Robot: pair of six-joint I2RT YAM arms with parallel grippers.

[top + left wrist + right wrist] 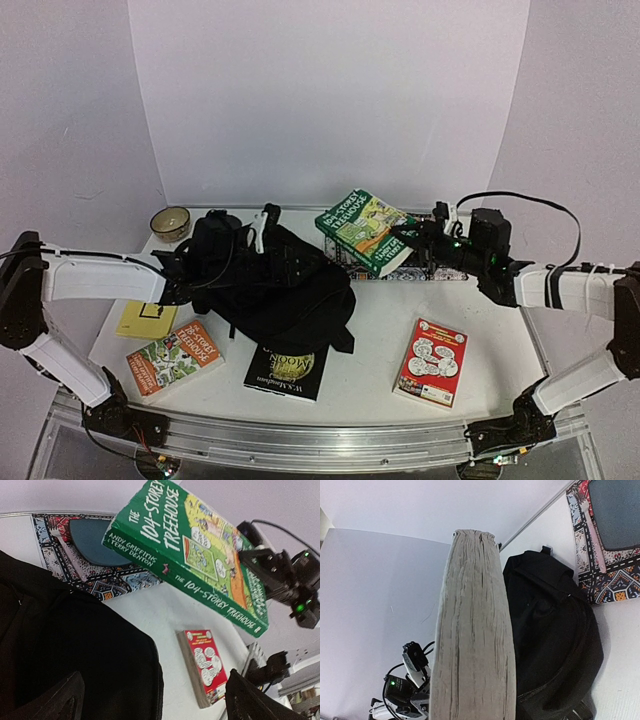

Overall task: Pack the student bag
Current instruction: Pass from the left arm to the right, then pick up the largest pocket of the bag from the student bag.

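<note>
**Inspection: student bag on table, one book held aloft**

1. The student bag (285, 290), a soft black backpack, lies slumped on the white table (480, 300), left of centre. Its straps trail toward 5 o'clock.

2. The left gripper (178, 274) sits over the bag's upper middle. Its jaws are spread wide and grasp nothing. In the left wrist view both fingers (60, 700) stand far apart, with bag fabric below them. Whether they touch the bag cannot be told.

3. The right gripper (408, 237) has its jaws clenched on the green book "The 104-Storey Treehouse" (362, 228), gripped at its 3 o'clock edge. The book is tilted and held off the table at 2 o'clock from the bag. It hangs above a patterned mat (425, 272). The right wrist view shows the book's page edge head-on, with the bag beyond it.

4. Other items on the table, placed from the bag:
   - a small bowl (170, 222) at 10 o'clock
   - a yellow notepad (145, 320) at 8 o'clock
   - an orange-and-green Treehouse book (175, 357) at 7 o'clock
   - a black book (287, 368) at 6 o'clock, just beside the bag
   - a red book (432, 362) at 4 o'clock, well apart
</note>
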